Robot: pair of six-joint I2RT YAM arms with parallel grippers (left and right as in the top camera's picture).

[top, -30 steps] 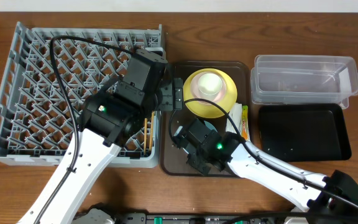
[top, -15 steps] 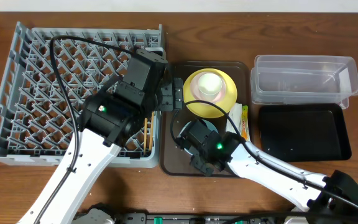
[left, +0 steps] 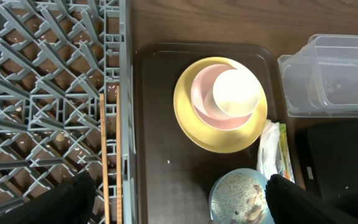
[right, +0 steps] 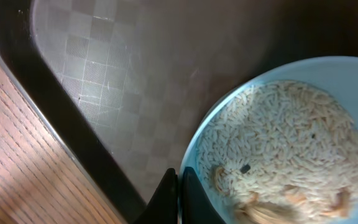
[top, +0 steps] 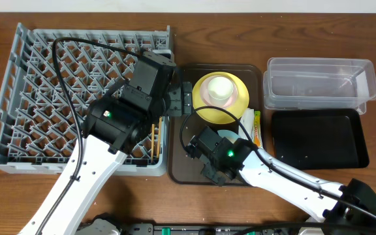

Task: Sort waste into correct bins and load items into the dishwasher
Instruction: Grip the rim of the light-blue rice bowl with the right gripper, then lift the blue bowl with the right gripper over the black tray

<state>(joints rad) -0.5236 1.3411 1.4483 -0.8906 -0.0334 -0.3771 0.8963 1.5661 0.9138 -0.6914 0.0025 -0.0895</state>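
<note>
Overhead, the right arm point(top: 286, 173) sits right over the light-blue bowl point(top: 232, 134), so only a sliver shows. The right fingers point(right: 166, 196) are barely poking in at the bottom of the wrist cam, so I can't tell their grip, and the bowl's cropped there too. On the left wrist cam the chopsticks point(left: 102, 155) run off the bottom edge, and the snack packet point(left: 285, 149) ducks behind a blurry left finger point(left: 309, 199).

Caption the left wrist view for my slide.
Open left gripper over brown tray: white cup in pink bowl on yellow plate, beside rice-filled light-blue bowl.

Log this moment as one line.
right tool pinches rim of light-blue bowl holding rice | left tool open above brown tray | chopsticks in dish rack
</note>
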